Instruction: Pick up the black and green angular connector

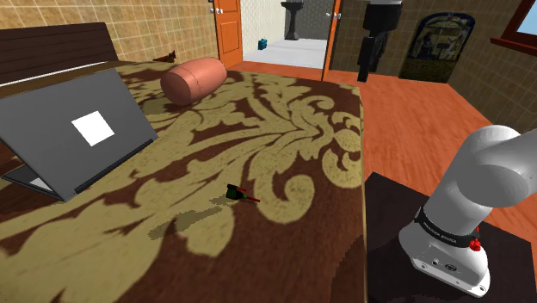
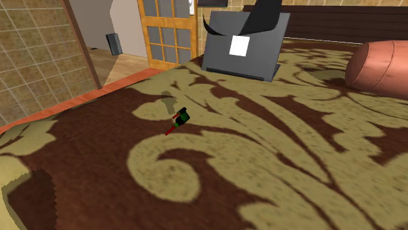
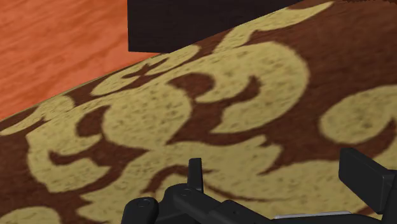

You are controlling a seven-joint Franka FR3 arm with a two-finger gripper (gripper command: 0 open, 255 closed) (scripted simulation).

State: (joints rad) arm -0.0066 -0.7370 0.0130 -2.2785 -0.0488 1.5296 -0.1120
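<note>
In the shoulder view, we see the arm [image 1: 469, 185] rise from its stand [image 1: 404, 258], bend out of the picture, and come back in at the top edge. The gripper [image 1: 365, 74] hangs there pointing down, far off the grey laptop [image 1: 73, 138] toward the shoulder view's right and well above the patterned bedspread [image 1: 284, 250]. The black and green connector [image 1: 240, 194], with a thin red piece on it, lies on the bedspread, well apart from the laptop on the stand's side.

In the second exterior view, we find the connector [image 2: 181, 117] nearer the camera than the laptop [image 2: 245, 46] and toward that view's left.

In the wrist view, the fingers [image 3: 364, 178] stand wide apart with nothing between them, over the bedspread's edge and an orange floor [image 3: 57, 44].
</note>
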